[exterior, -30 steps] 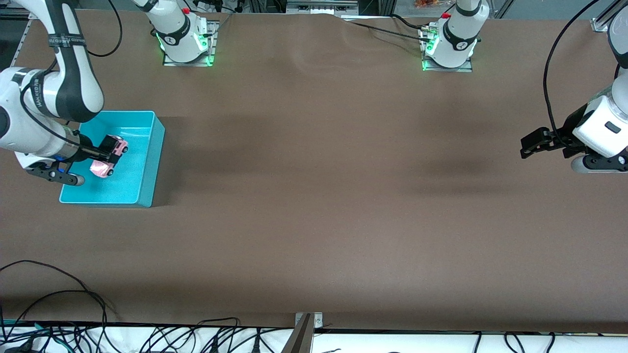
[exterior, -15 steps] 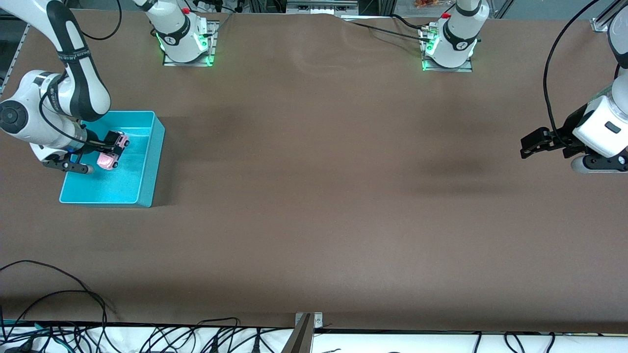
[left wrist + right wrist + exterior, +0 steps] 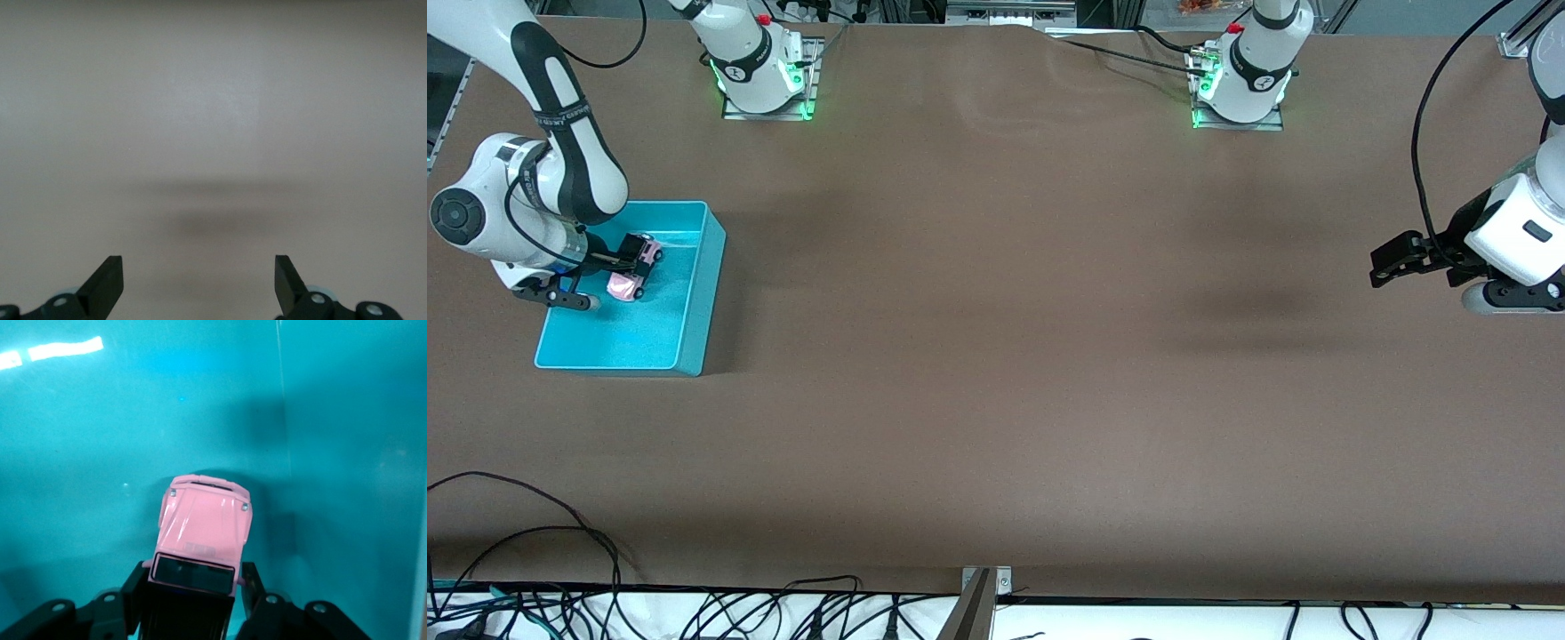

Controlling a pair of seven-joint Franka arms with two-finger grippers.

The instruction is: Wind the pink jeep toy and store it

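Right gripper (image 3: 633,259) clamps the pink jeep toy (image 3: 624,284) by its black roof, low inside the teal bin (image 3: 694,307) at the right arm's end of the table. Right wrist view shows its pink hood and windscreen (image 3: 201,523); no readable markings. Left gripper (image 3: 1392,264) waits, fingers wide apart, over bare brown table (image 3: 996,356).

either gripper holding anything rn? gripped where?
Right gripper holds the pink jeep toy by the sides of its black-roofed cab, hood pointing out, inside the teal bin. Left gripper is open, holding nothing.
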